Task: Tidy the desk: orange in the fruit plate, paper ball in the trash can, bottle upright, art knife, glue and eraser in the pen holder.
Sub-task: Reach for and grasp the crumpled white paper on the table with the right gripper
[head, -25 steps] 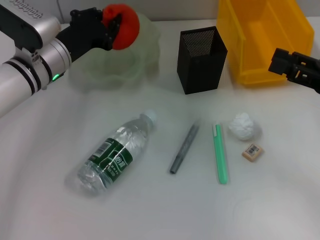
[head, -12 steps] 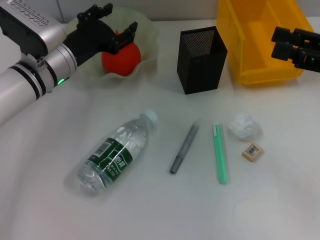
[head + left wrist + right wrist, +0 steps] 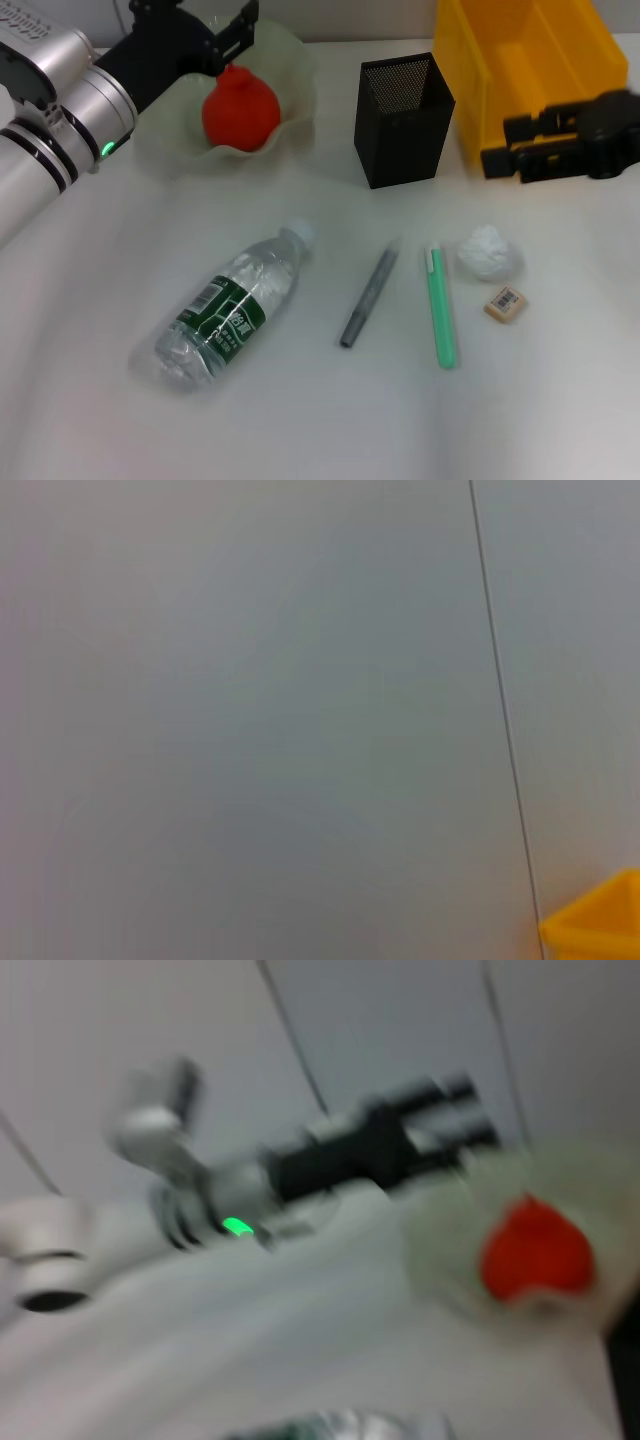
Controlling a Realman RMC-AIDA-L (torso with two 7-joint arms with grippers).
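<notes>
While the orange (image 3: 240, 108) sits in the fruit plate (image 3: 290, 75) at the far left of the desk, the left gripper (image 3: 200, 25) hangs just above and behind it with its fingers spread and nothing between them; the right gripper (image 3: 515, 145) hovers in front of the trash can (image 3: 520, 70), and its fingers are parted. Of what lies loose, the bottle (image 3: 225, 310) is the largest, on its side toward the near left with its cap pointing toward the pen holder (image 3: 400, 120); it looks to hold some water, so it is likely weighty and smooth, its thin wall apt to give, and the labelled middle seems the surest hold for tipping it upright. The green stick (image 3: 441, 305) and the grey stick (image 3: 366, 297) lie flat side by side in the middle, stiff and slim, best pinched across their width near mid-length. The paper ball (image 3: 487, 252) rests just right of the green stick, light and soft, and should squash safely under any grip. The eraser (image 3: 505, 302), just in front of the ball, is smallest, firm and low, wanting a careful pinch across its short sides.
</notes>
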